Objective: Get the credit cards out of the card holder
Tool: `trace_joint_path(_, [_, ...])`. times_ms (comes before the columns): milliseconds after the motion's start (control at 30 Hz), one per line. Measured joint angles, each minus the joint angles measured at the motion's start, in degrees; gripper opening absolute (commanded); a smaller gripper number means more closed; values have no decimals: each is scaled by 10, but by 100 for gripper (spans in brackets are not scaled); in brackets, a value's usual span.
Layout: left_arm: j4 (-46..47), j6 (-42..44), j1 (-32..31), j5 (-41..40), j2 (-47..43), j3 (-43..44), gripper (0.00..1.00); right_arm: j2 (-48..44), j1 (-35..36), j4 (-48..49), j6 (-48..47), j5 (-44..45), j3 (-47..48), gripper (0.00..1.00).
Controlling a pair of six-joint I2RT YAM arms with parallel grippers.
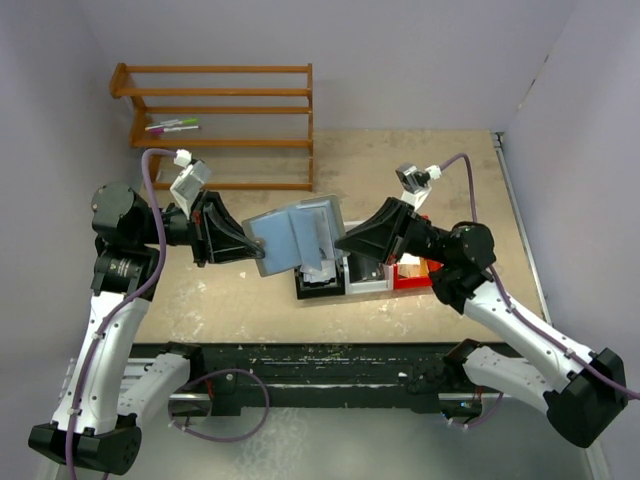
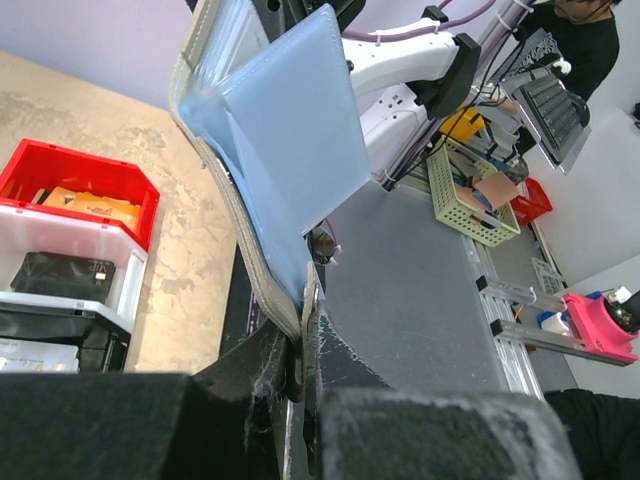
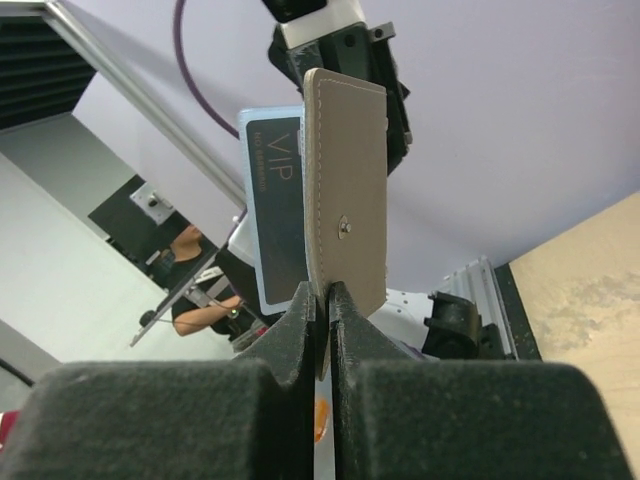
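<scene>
TWO ARMS, ONE WALLET: The card holder [image 1: 295, 235] is held aloft and spread open between both arms. Its lower edge is pinched between the closed fingers of the left gripper [image 2: 303, 350]. Off to that gripper's right lie the red bin [image 2: 80, 165], white bin [image 2: 60, 225] and black bin [image 2: 55, 322]; a tan card [image 2: 95, 205] is seen in the red one and a black card [image 2: 60, 272] in the white. The holder's tan flap [image 3: 345, 180] is clamped in the shut right gripper [image 3: 328, 300]. Just behind the flap stands a dark panel marked "VIP" [image 3: 275, 220]; whether it is card or pocket cannot be told. The emptying is judged nearly done. Next, one grip would need freeing to draw out whatever remains.
</scene>
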Motion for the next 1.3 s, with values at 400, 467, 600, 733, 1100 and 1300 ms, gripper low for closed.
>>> trace_joint_path(400, [3, -1, 0, -10, 1, 0, 0, -24, 24, -298, -169, 65, 113, 36])
trace_joint_path(467, [3, -1, 0, -9, 1, 0, 0, -28, 28, -329, -190, 79, 119, 38])
trace_joint_path(600, [7, -6, 0, -10, 2, 0, 0, -24, 39, -379, -221, 105, 121, 20])
trace_joint_path(733, [9, -14, 0, -11, 4, 0, 0, -14, 58, -408, -243, 123, 126, 0])
trace_joint_path(1100, [-57, 67, -1, -43, 19, 5, 84, -13, 123, -589, -346, 240, 253, 0])
trace_joint_path(1300, [-125, 144, -1, -76, 43, 0, 93, 12, 154, -741, -433, 368, 357, 0])
